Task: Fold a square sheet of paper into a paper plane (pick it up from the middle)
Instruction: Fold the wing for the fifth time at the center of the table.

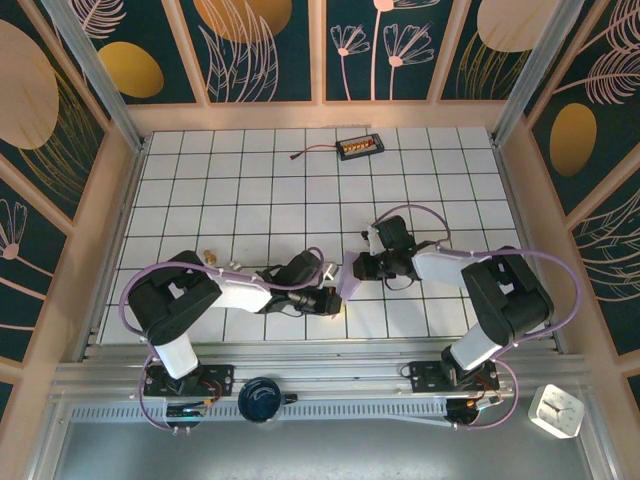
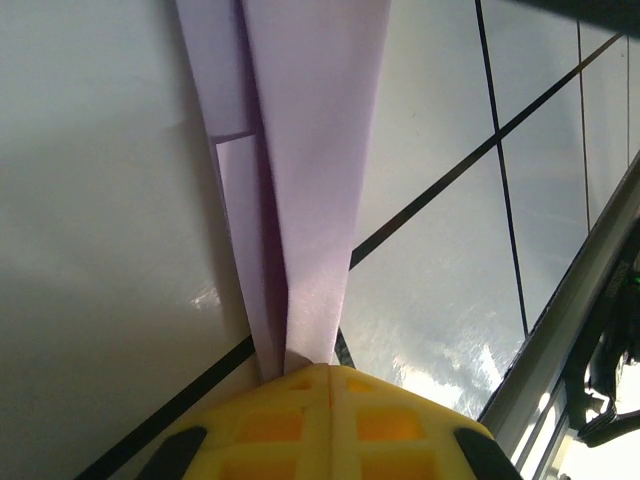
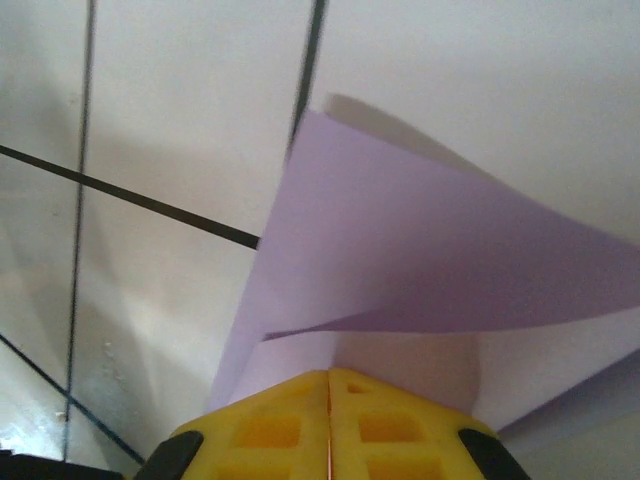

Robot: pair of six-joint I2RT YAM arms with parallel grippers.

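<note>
We see a slim paper plane (image 2: pixel 310 150) of thin, pale lavender paper. The paper is matt and smooth, and it is folded lengthwise with sharp creases, so that several narrow layers lie one over another. The plane is over the table (image 1: pixel 250 180), which has glossy white square tiles with thin dark joints. It is near the table's front edge, about at the middle of its width, between the two arms.

The left gripper (image 2: pixel 328 372) has yellow plastic fingers (image 2: pixel 270 425) with square hollows. They are pressed together and pinch the narrow end of the plane. The right gripper (image 3: pixel 328 378) has the same yellow fingers (image 3: pixel 390 430), also pressed together. It pinches another part, where the paper opens into a wide, softly curved flap.

We cannot tell whether the plane touches the tiles. At the table's far edge lies a small black rectangular tray (image 1: pixel 359 148) with a row of orange parts inside.
</note>
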